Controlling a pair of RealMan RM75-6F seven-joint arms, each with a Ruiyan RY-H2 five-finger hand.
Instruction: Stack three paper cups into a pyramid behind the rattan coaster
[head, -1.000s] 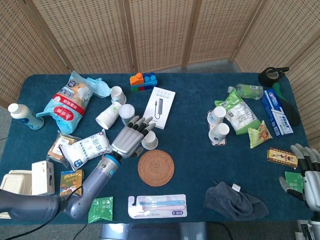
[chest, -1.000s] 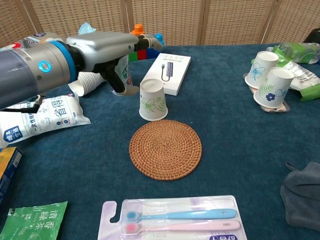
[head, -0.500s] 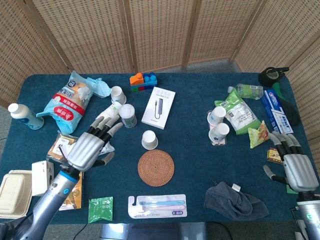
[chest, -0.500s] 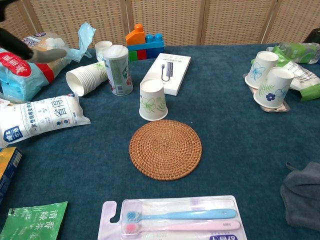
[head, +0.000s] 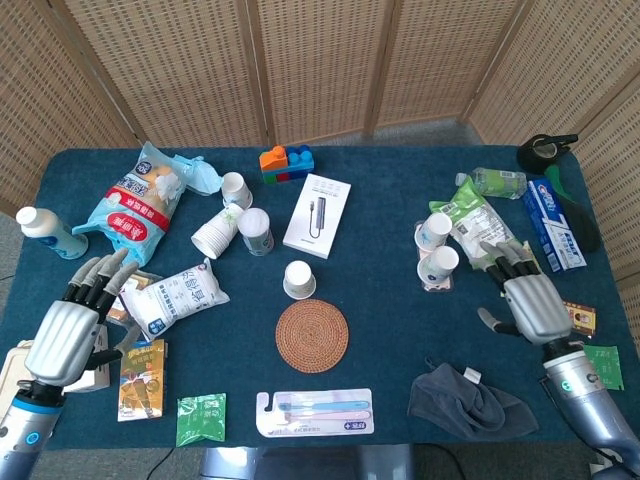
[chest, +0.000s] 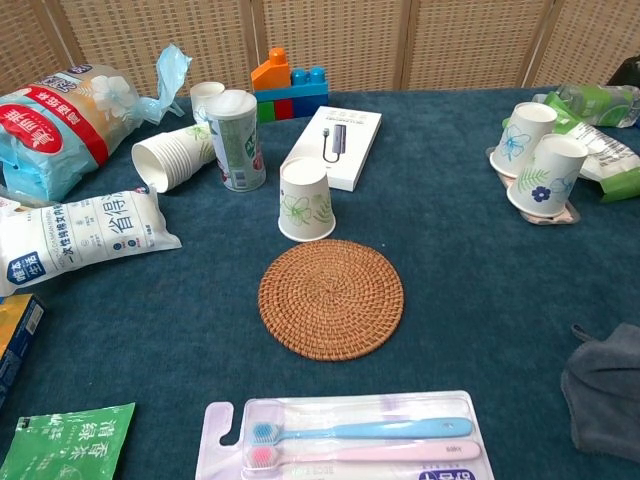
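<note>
While one upturned paper cup stands just behind the rattan coaster, both the left hand and right hand hover spread and empty. Reaching for the two cups on the right, the right hand could knock them over, as they stand touching.

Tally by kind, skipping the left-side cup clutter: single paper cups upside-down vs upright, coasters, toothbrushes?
Upside-down paper cups: 3
Upright paper cups: 0
Rattan coaster: 1
Toothbrushes: 2
Total: 6
</note>
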